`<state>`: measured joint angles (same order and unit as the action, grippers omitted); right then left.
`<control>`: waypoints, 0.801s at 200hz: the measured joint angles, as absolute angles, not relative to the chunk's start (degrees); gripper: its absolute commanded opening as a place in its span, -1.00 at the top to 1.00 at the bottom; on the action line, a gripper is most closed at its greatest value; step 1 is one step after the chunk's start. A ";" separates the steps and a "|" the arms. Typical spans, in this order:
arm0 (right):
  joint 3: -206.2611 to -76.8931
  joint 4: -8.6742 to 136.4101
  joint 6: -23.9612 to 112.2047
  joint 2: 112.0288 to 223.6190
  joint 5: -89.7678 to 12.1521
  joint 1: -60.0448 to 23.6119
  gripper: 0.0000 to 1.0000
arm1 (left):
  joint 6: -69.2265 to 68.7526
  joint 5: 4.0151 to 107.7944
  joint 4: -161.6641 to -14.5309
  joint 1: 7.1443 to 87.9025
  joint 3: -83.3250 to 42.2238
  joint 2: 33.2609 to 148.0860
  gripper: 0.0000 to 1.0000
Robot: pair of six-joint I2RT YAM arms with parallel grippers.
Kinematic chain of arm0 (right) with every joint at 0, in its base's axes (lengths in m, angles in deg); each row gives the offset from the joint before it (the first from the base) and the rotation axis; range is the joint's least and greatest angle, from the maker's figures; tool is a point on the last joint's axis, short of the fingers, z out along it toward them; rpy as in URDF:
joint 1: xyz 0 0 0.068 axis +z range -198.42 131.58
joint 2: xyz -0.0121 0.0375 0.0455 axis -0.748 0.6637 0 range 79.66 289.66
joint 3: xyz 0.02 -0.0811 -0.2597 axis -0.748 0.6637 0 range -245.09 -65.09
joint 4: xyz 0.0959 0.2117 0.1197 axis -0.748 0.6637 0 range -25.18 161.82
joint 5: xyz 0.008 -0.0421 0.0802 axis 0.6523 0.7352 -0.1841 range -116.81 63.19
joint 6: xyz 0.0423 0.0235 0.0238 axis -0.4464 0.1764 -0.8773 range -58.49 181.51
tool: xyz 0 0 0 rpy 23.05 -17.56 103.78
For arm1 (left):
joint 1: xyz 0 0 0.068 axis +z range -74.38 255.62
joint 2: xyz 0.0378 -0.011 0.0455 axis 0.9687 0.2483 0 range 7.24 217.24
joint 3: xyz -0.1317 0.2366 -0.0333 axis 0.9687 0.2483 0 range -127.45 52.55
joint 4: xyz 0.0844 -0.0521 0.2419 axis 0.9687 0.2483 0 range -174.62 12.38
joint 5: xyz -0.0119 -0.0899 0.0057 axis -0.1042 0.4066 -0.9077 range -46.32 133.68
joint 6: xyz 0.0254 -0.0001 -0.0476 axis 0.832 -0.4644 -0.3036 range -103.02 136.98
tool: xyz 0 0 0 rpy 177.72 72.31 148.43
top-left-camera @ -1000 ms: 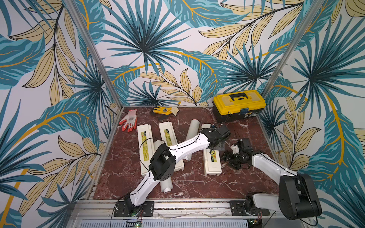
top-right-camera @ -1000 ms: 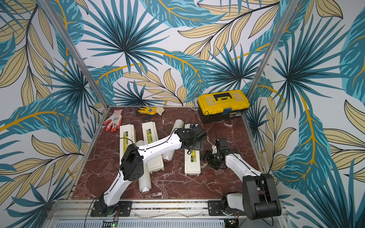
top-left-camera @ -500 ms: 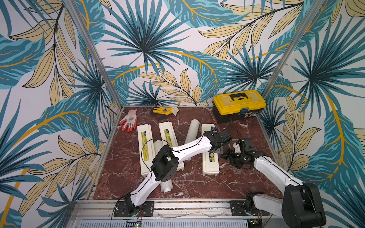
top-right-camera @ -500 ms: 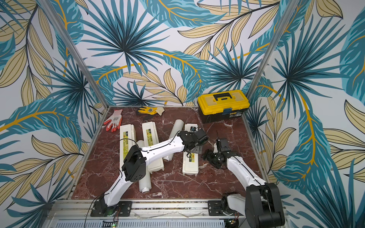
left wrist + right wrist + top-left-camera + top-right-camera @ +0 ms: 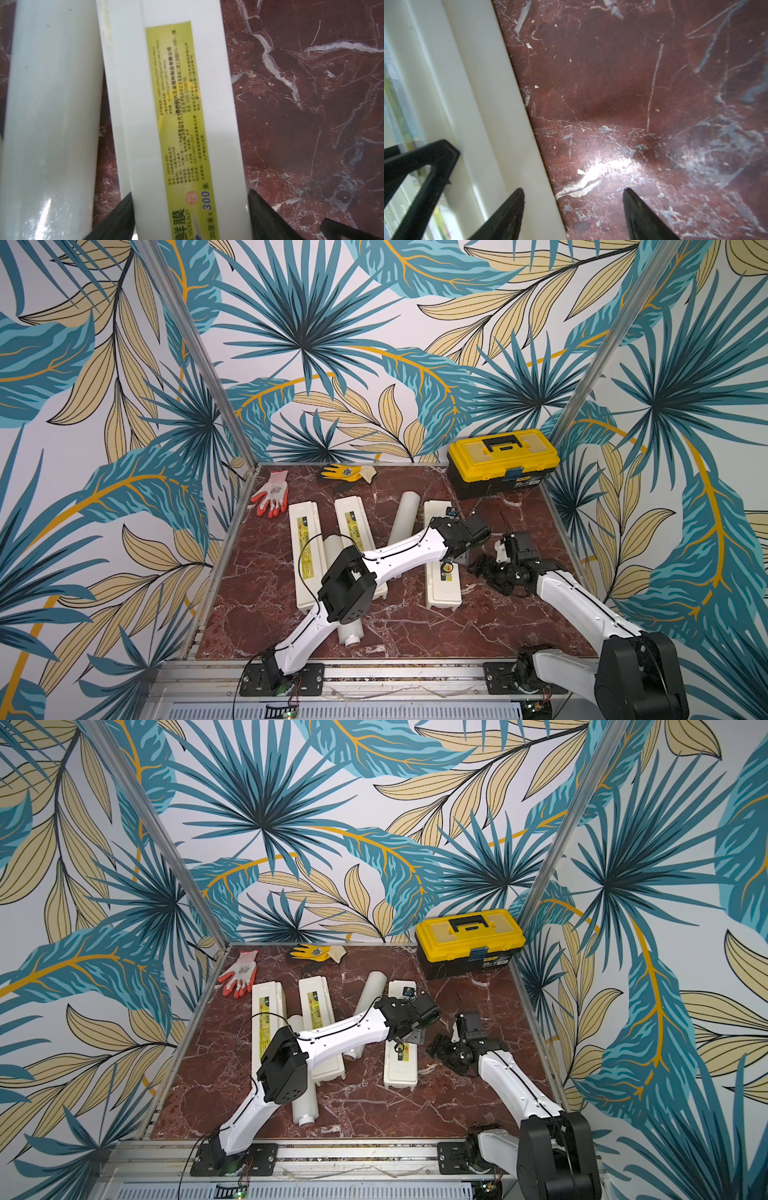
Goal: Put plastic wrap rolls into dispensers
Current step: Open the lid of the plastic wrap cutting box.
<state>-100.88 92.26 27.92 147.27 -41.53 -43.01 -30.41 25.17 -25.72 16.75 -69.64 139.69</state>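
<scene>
While the outstretched left claw [image 5: 190, 195] closes on a dispenser [image 5: 216, 104], the right claw [image 5: 572, 190] hovers spread.

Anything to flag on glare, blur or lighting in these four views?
Left wrist: a bright glare streak on the roll, and the small print on the dispenser label is soft. Right wrist: a glare patch on the table, and the dispenser is out of focus. Both top views: evenly lit and sharp.
</scene>
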 measured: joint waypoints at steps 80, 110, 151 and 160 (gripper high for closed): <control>-108.16 91.23 32.95 150.79 -46.14 -43.64 -0.48 | -29.74 36.01 -24.76 20.60 -69.64 137.85 -0.31; -112.53 90.07 34.33 154.03 -48.46 -43.95 -0.38 | -29.01 40.65 -24.76 21.80 -69.64 137.39 -0.24; -117.10 89.09 35.20 158.86 -50.27 -43.95 -0.24 | -26.94 48.15 -25.74 23.74 -69.57 136.87 -0.22; -117.77 89.09 35.29 159.80 -50.43 -43.95 -0.23 | -26.54 49.65 -26.14 24.12 -69.55 136.84 -0.21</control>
